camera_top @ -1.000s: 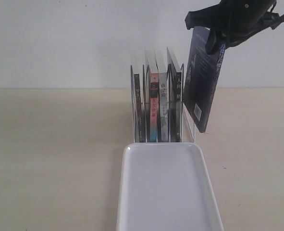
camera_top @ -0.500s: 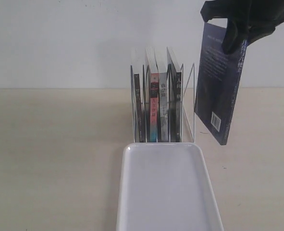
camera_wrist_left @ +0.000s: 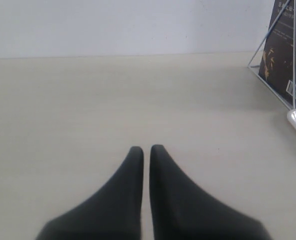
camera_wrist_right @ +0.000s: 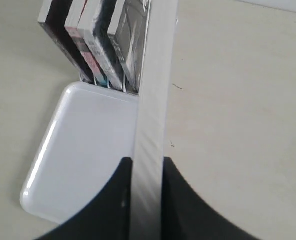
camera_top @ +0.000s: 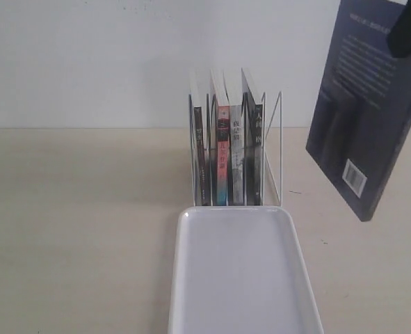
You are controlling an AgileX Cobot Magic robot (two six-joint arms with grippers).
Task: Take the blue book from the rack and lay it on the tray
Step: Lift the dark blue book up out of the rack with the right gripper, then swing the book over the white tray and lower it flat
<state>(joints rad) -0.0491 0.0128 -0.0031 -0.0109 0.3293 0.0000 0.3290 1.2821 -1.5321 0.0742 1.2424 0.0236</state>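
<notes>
Pinched in right claw (camera_wrist_right: pixel 146 165) by its top edge: blue book (camera_top: pixel 368 118), hanging tilted toward claw's 7 o'clock, at 3 o'clock from rack (camera_top: pixel 280 153).

Plain white wall (camera_top: pixel 87 62) ran behind the whole scene, bare and a bit greyer on the left half of the exterior view. It met the bench (camera_top: pixel 80 229) in one straight level line. The bench top was pale beige, matte, with faint streaky grain. A few tiny dark specks (camera_top: pixel 323 242) sat on its right side. Light was soft and even, with only weak shadows.
</notes>
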